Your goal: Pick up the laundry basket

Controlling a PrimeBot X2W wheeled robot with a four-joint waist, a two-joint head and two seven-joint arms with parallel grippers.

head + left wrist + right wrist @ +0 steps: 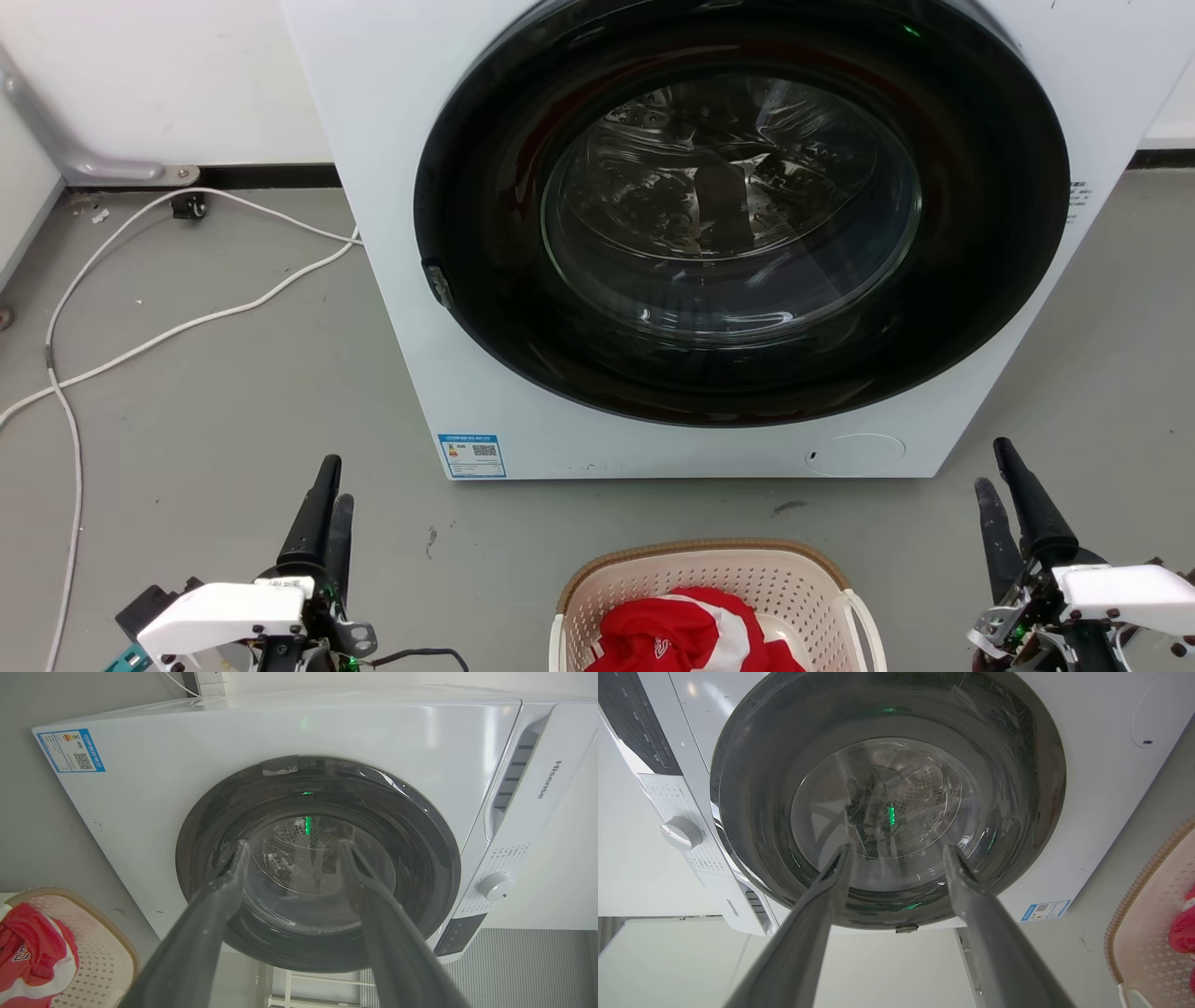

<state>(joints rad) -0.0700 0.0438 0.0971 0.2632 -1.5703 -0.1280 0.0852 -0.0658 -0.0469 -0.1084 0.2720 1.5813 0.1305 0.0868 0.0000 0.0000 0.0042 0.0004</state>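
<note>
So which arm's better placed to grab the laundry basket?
Right, marginally. The laundry basket sits right of centre in the head view, its white handle nearer the right gripper than the left gripper. Both are open, empty and off the basket.

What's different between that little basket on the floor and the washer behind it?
The washer is far larger than the basket. The washer is smooth white with a dark round door, shut; the basket is cream, perforated, brown-rimmed and open on top. The basket holds a red and white garment; the washer's drum looks empty, though I can't be sure. Both stand on the grey floor.
</note>
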